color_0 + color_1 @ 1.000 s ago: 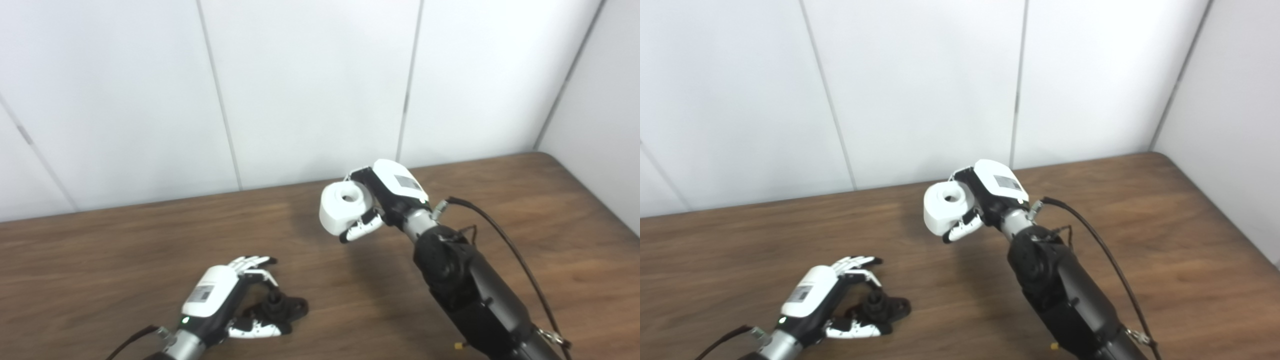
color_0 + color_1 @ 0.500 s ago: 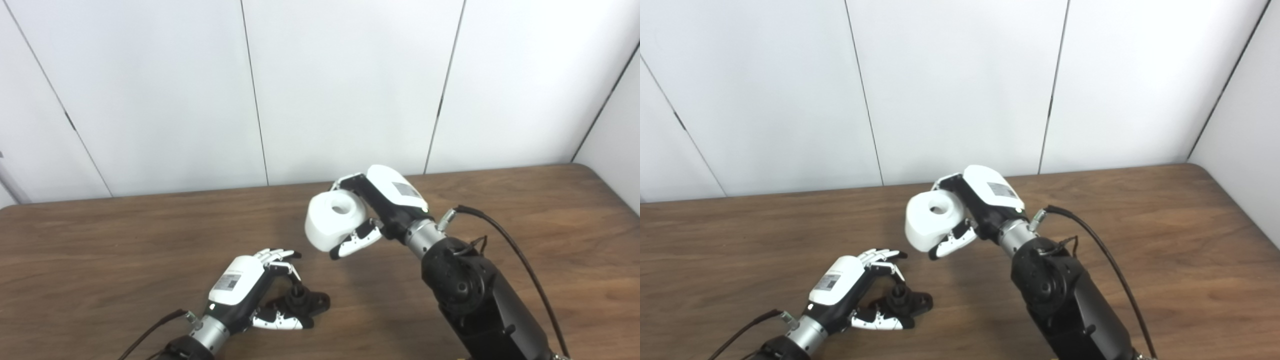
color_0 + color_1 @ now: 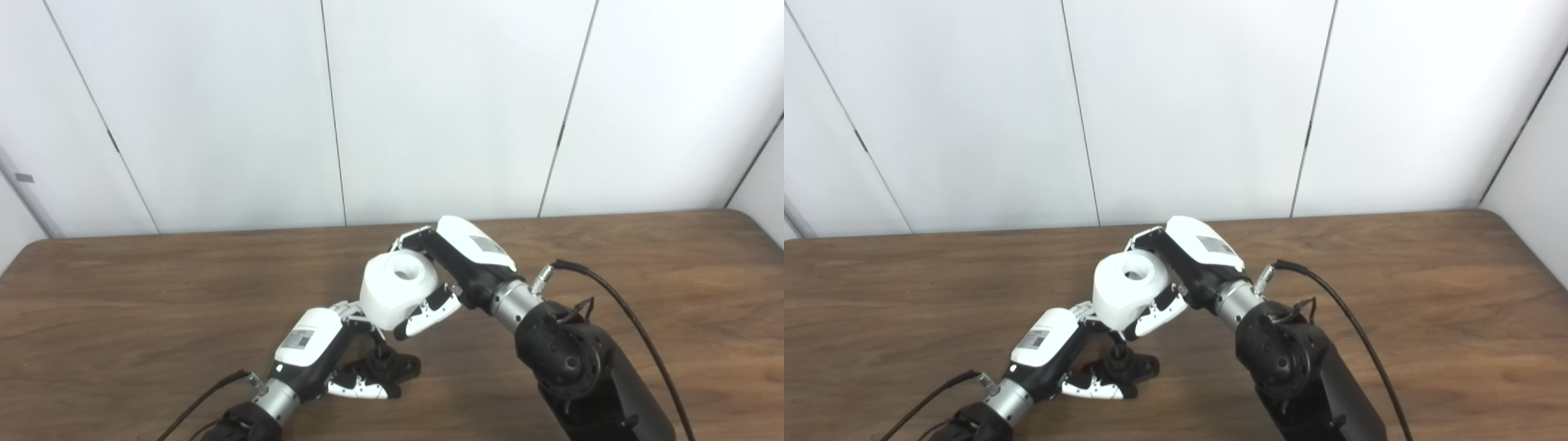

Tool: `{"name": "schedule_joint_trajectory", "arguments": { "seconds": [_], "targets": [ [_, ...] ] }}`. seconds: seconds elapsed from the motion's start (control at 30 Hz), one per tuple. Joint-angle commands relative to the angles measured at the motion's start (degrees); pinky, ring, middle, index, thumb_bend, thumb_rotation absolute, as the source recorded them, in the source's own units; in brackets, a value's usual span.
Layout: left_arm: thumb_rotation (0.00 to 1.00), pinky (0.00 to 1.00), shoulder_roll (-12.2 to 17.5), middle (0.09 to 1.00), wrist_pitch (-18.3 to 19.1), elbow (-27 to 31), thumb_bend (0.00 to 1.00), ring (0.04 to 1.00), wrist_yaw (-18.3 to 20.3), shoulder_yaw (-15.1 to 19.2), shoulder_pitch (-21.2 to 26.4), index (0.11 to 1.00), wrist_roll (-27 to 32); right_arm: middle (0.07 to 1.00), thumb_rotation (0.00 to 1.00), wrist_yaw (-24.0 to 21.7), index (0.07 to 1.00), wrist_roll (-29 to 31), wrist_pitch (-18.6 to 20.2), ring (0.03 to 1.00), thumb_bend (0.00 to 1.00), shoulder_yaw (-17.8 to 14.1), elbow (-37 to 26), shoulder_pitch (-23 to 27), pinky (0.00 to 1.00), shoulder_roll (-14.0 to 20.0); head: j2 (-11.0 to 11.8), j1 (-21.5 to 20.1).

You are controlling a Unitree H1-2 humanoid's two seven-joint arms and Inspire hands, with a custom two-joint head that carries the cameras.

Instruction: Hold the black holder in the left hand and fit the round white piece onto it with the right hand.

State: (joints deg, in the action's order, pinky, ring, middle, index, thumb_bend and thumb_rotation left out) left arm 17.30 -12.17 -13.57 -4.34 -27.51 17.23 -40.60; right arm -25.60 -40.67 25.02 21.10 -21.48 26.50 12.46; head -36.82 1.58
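Fingers (image 3: 422, 316) of our right hand (image 3: 456, 269) curl around the round white piece (image 3: 397, 291), gripping it from its right side and from underneath, with the thumb tip dark against the white plastic. We hold that piece in the air at the middle of the frame, its top face tilted a little toward the cameras so that the round hole in it shows. Just below and to the left of it sits our left hand (image 3: 315, 352), low over the table (image 3: 122, 318), with its white back plate turned up and its fingers spread around the black holder (image 3: 386, 367). We cannot tell whether those fingers truly clamp the holder or only cup it: the thumb lies along its near side and the other fingers arch over its far side, but the contact itself is hidden. The holder appears to rest on the wood, lower centre of the frame, with a short upright post rising from a flat dark base. The white piece hangs above and slightly behind that post, near it but not on it; its lower edge overlaps our left fingertips in both eye views. Our right forearm (image 3: 576, 373) runs down to the lower right corner, a black cable (image 3: 637, 331) looping off beside it. White wall panels (image 3: 429, 104) fill the upper half of the frame.
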Motion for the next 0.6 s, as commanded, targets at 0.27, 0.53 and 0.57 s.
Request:
{"name": "schedule_joint_trajectory", "arguments": {
  "seconds": [0.27, 0.53, 0.57],
  "targets": [
    [0.06, 0.9, -1.19, 0.867, 5.79, -3.98, 0.52, 0.883, 5.2, -3.29, -4.08, 0.483, -3.41, 0.723, 0.13, -2.66, 0.48, -0.29, -1.57, 0.71, 0.52, 1.3, -1.57, 1.57, 0.64, 0.99, -0.84, 0.6],
    [0.06, 0.91, -1.37, 0.861, 6.29, -3.43, 0.52, 0.883, 5.19, -3.33, -4.08, 0.483, -3.02, 0.731, 0.13, -3.48, 0.48, -0.55, -3.19, 0.713, 0.52, 2.75, -0.32, 0.58, 0.64, 1.62, -1.4, 0.96],
    [0.06, 0.91, -1.4, 0.86, 6.3, -3.45, 0.52, 0.881, 5.07, -3.33, -4.07, 0.483, -3.06, 0.731, 0.13, -3.4, 0.48, -0.61, -3.53, 0.713, 0.52, 2.94, -0.05, 0.5, 0.64, 1.72, -1.4, 0.96]
  ]
}}
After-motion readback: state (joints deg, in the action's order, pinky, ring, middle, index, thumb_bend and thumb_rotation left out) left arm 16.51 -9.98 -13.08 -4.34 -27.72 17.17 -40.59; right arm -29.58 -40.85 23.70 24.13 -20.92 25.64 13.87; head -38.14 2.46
